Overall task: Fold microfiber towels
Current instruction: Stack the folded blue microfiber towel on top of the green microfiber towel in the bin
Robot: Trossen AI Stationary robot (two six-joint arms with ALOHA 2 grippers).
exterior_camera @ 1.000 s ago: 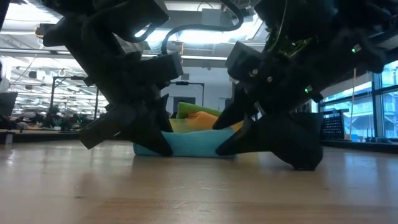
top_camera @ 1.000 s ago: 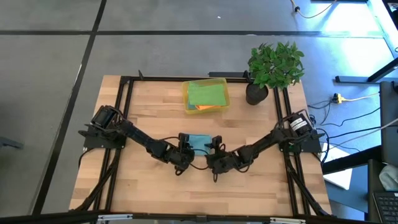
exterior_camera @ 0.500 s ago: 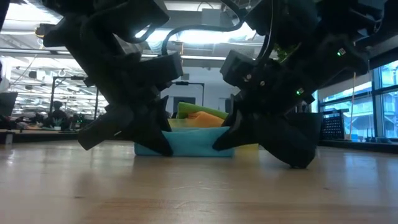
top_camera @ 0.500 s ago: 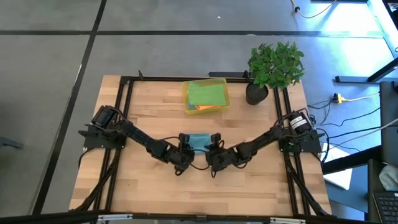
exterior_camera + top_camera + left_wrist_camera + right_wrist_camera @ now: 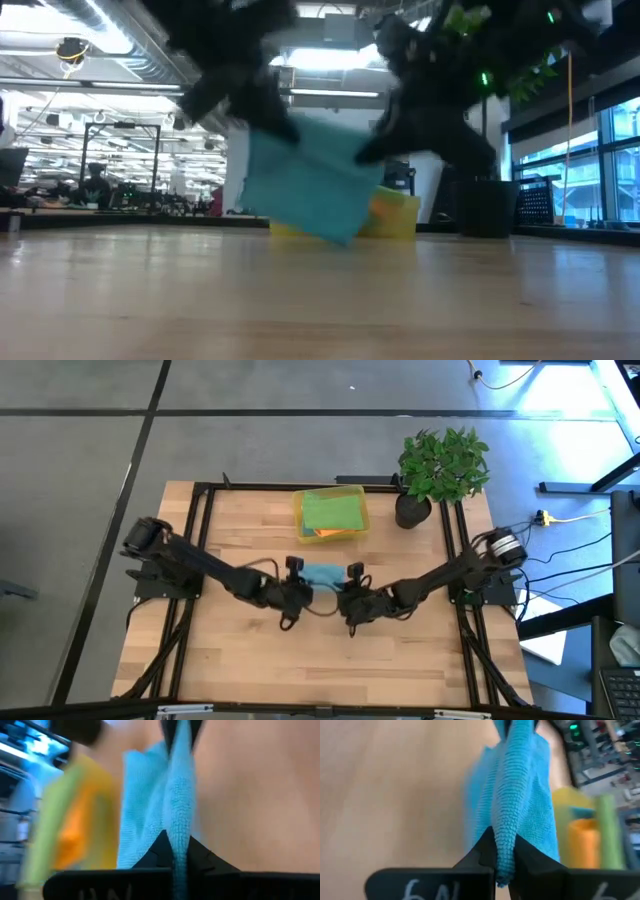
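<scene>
A teal-blue microfiber towel [image 5: 322, 574] hangs between my two grippers over the middle of the table. My left gripper [image 5: 299, 576] is shut on its left end and my right gripper [image 5: 347, 582] on its right end. In the low view the towel [image 5: 310, 180] droops below them as a slanted sheet. Its lowest corner [image 5: 341, 238] is close to the table; whether it touches, I cannot tell. A green towel [image 5: 331, 511] lies on top of an orange one in the yellow bin [image 5: 300, 520]. My left gripper pinches the towel's upper edge at its left end [image 5: 179, 846] between its two fingers. They slant down from the table's left. The edge runs straight from there to the other gripper. The rest of the towel hangs below. My right gripper pinches the same upper edge at its right end [image 5: 502, 845] between its two fingers, slanting down from the table's right. The thick edge looks like more than one layer. It is drawn straight toward the left gripper, with the cloth hanging beneath.
The yellow bin stands at the far middle of the table, just behind the towel. A potted plant [image 5: 440, 468] stands at the far right corner. Bare wood [image 5: 320, 660] lies between the grippers and the near edge.
Both grippers have shut on the ends of the teal-blue towel, which lay flat on the table. Both have then gone up. The towel has come off the table and now hangs between them, its lower part drooping.
</scene>
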